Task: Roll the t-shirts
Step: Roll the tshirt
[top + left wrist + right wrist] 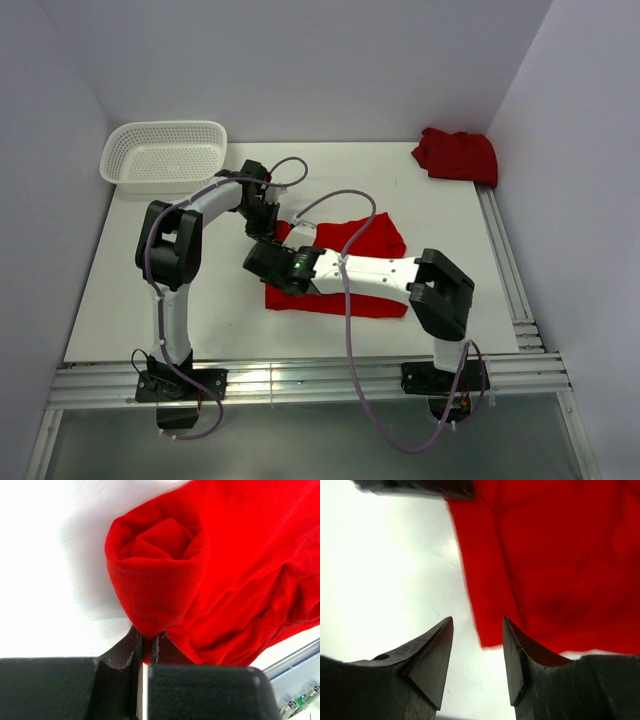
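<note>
T-shirt [165,580] edge btwn left fingers [125,650]; right fingers [432,650] beside.

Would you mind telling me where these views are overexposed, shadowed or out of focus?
Left wrist: the table is blown out white, with a soft grey shadow left of the sharp t-shirt roll. Right wrist: the table is washed out too, and the t-shirt's edge is blurred. Top external: evenly lit and sharp.
</note>
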Motion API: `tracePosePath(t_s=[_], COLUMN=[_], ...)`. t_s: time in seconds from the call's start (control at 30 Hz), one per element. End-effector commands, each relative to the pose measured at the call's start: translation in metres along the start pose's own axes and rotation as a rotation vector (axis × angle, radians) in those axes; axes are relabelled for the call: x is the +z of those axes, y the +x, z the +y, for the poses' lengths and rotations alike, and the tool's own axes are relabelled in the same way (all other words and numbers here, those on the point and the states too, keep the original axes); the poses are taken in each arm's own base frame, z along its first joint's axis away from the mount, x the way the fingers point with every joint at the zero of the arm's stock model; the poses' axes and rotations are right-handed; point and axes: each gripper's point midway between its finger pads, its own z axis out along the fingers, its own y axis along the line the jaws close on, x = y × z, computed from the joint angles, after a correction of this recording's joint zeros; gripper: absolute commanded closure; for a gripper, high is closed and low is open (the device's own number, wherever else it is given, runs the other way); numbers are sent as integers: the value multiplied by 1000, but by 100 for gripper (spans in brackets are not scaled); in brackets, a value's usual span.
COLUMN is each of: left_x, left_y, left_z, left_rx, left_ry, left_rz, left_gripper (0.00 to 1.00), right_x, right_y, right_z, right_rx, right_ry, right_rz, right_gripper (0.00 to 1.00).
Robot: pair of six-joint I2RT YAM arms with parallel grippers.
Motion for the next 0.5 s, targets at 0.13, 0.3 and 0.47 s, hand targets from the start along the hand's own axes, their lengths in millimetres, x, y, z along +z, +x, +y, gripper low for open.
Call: tracePosePath(t_s=[0.13, 0.3, 0.47], left_x=[-14, -13, -11], left_y=[4, 5, 7], left_z=[7, 6, 6], left_rx=[24, 34, 35], left_ry=[-104, -113, -111], left_rz=[22, 30, 37], left_gripper=[100, 100, 100], right_x=[24, 46, 62], right_y=[-23, -16, -3], right_z=[20, 30, 30], right_rx=[-174, -212, -235], right_ry=[118, 122, 145], right_rz=[-135, -148, -124], right_gripper=[49, 50, 50])
